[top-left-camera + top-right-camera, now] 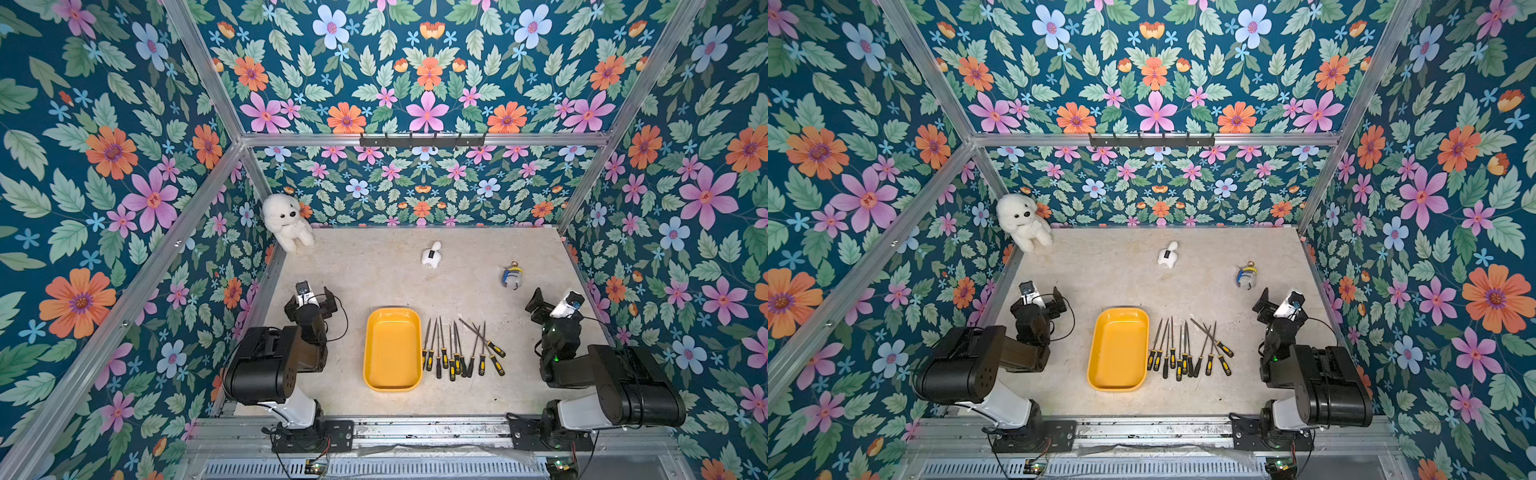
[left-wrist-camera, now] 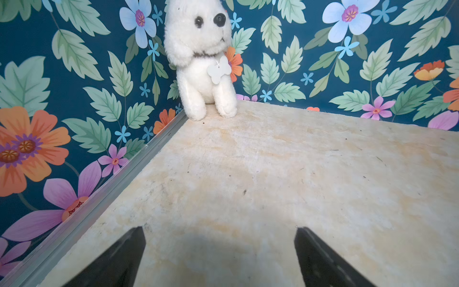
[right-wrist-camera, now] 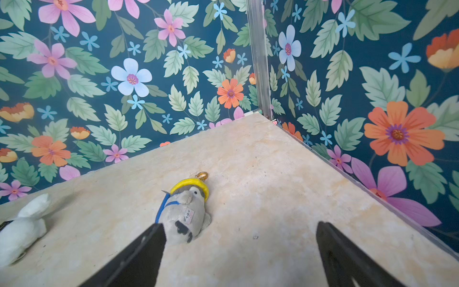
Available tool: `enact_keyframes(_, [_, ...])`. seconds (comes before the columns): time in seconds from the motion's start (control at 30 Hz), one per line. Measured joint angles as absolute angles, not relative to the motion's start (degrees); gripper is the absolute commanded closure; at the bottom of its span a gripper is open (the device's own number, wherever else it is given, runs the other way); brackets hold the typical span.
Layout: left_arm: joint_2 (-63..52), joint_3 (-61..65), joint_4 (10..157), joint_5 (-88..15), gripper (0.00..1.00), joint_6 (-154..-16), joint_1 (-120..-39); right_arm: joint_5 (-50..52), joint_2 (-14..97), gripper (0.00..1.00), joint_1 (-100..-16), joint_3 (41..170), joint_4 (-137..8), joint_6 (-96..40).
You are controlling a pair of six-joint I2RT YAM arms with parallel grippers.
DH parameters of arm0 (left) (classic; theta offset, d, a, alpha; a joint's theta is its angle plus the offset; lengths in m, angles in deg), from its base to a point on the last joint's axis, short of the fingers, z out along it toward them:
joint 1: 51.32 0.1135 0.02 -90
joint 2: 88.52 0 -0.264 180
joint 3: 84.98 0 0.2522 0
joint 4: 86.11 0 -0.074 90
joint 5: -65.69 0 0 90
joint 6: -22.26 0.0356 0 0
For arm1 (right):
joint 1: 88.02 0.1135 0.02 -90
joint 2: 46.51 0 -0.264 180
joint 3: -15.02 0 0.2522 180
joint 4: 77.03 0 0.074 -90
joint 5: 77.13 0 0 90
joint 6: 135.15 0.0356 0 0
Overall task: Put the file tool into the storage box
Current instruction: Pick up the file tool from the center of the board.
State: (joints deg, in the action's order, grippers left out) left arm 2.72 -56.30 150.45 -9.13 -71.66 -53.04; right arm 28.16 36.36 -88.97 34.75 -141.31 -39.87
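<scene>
The storage box (image 1: 392,353) (image 1: 1118,353) is a shallow yellow tray lying empty at the table's front centre in both top views. Several file tools (image 1: 482,365) (image 1: 1209,365) with black-and-yellow handles lie side by side on the table just right of it, two crossing at the right end. My left gripper (image 1: 316,297) (image 2: 221,228) hovers left of the tray, open, with only bare table between its fingers. My right gripper (image 1: 550,300) (image 3: 239,223) is to the right of the files, open and empty. Neither wrist view shows the tray or the files.
A white plush dog (image 1: 286,220) (image 2: 201,49) sits in the back left corner. A small white toy (image 1: 431,254) and a grey seal keychain with a yellow hat (image 1: 512,277) (image 3: 185,213) lie further back. Floral walls enclose the table on three sides.
</scene>
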Motion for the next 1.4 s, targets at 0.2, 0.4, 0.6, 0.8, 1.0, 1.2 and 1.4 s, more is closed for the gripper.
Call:
enact_keyframes(0.2, [2.7, -56.3, 150.4, -9.1, 0.0, -71.7, -53.0, 28.1, 36.4, 0.01, -89.0, 34.8, -141.3, -39.9])
enact_keyframes(0.4, [2.7, -56.1, 150.4, -9.2, 0.0, -71.3, -53.1, 27.9, 36.4, 0.01, -88.9, 34.8, -141.3, -40.1])
enact_keyframes(0.6, [2.1, -55.4, 149.4, -10.9, 0.0, -70.3, -53.5, 28.6, 31.7, 0.04, -88.6, 36.9, -135.2, -40.0])
enact_keyframes(0.8, [-14.6, -38.5, 120.9, -7.8, 0.0, -74.6, -57.0, 33.3, 14.4, 0.08, -85.7, 61.3, -95.9, -32.4])
enact_keyframes(1.0, [-19.9, -17.9, 85.4, -11.1, 0.0, -91.9, -66.7, 35.2, 14.5, 0.01, -71.7, 76.7, -52.4, -22.0])
enact_keyframes(1.2, [-15.7, -8.5, 61.1, -16.1, 0.0, -105.5, -78.3, 32.1, 14.0, 0.03, -62.2, 73.3, -24.0, -8.6])
enact_keyframes(1.4, [-12.9, -8.4, 51.4, -20.1, 0.0, -112.1, -86.2, 28.1, 15.2, 0.11, -58.4, 68.5, -17.3, -1.1])
